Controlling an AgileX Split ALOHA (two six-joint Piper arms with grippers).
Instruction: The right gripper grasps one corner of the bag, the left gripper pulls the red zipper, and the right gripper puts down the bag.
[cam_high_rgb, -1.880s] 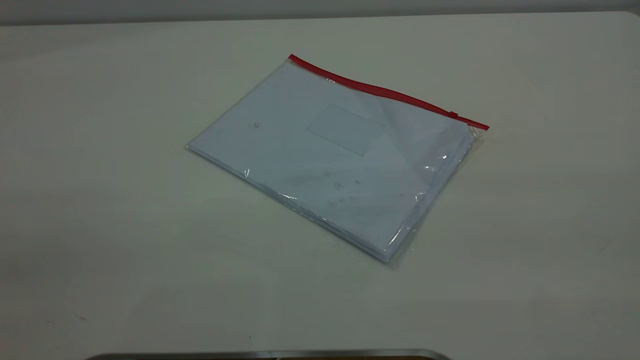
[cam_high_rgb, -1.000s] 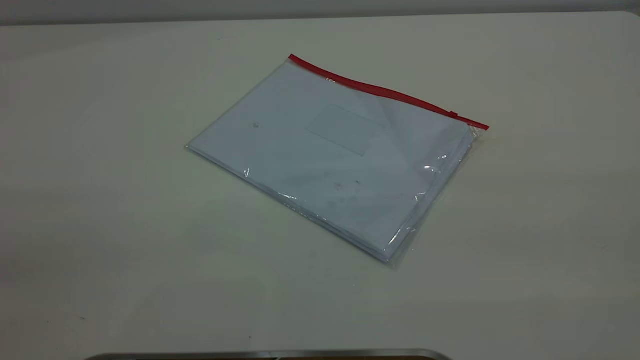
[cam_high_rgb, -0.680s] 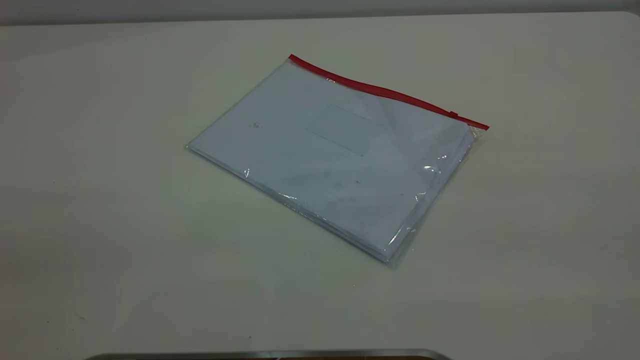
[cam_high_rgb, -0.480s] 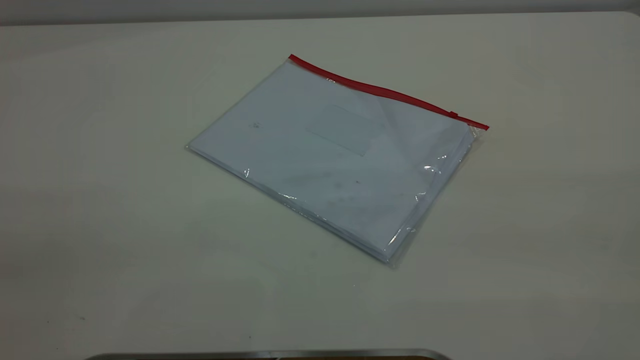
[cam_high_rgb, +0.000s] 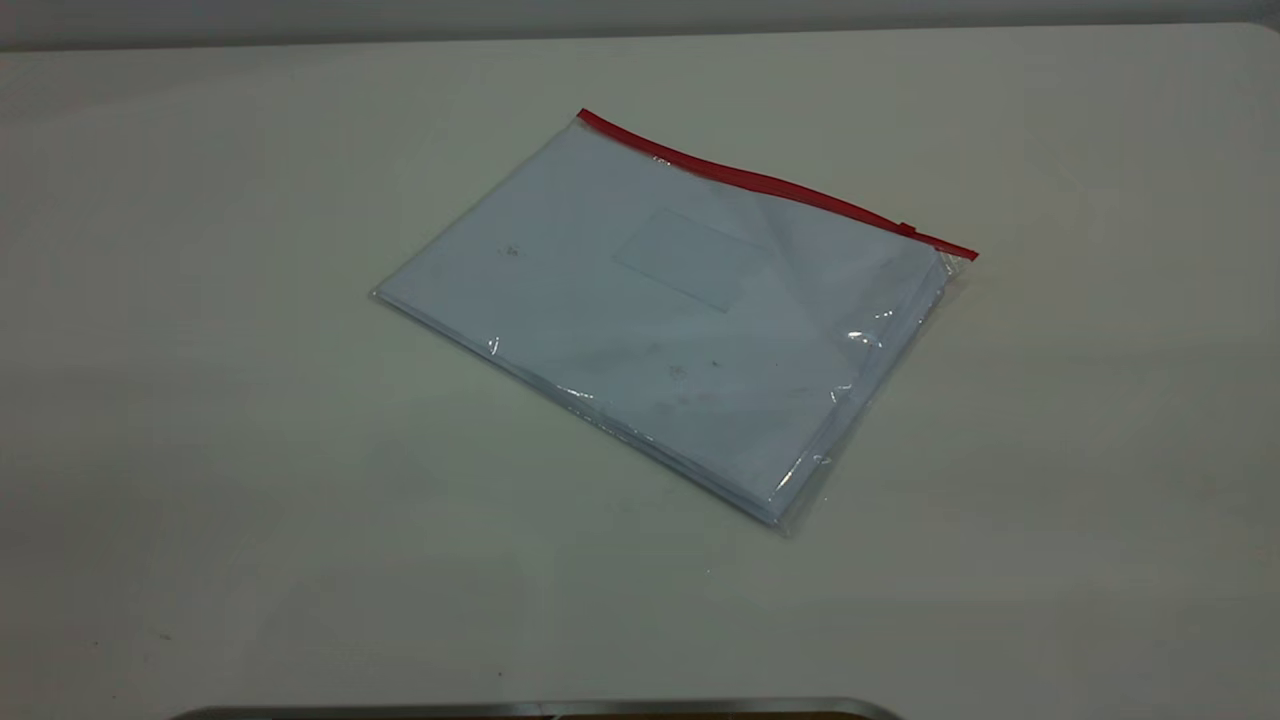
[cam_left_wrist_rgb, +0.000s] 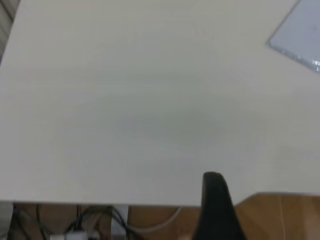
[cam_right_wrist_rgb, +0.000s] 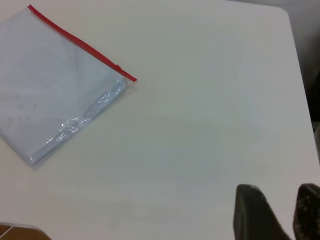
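Observation:
The bag (cam_high_rgb: 670, 310) lies flat on the white table, clear plastic with white papers inside. The red zipper (cam_high_rgb: 770, 183) runs along its far long edge, with the small slider tab (cam_high_rgb: 907, 229) near the right end. The corner of the bag (cam_high_rgb: 960, 258) where the red strip ends lies on the table. Neither gripper shows in the exterior view. In the right wrist view my right gripper (cam_right_wrist_rgb: 279, 192) is open and empty, far from the bag (cam_right_wrist_rgb: 55, 85), zipper (cam_right_wrist_rgb: 75, 40) and corner (cam_right_wrist_rgb: 131, 80). My left gripper (cam_left_wrist_rgb: 215, 205) hangs at the table edge, far from the bag (cam_left_wrist_rgb: 300, 30).
The white table (cam_high_rgb: 250, 450) surrounds the bag on all sides. A metal strip (cam_high_rgb: 540, 708) lies along the front edge. Cables (cam_left_wrist_rgb: 80, 225) hang below the table edge near the left arm. The table's rounded corner (cam_right_wrist_rgb: 285, 15) shows in the right wrist view.

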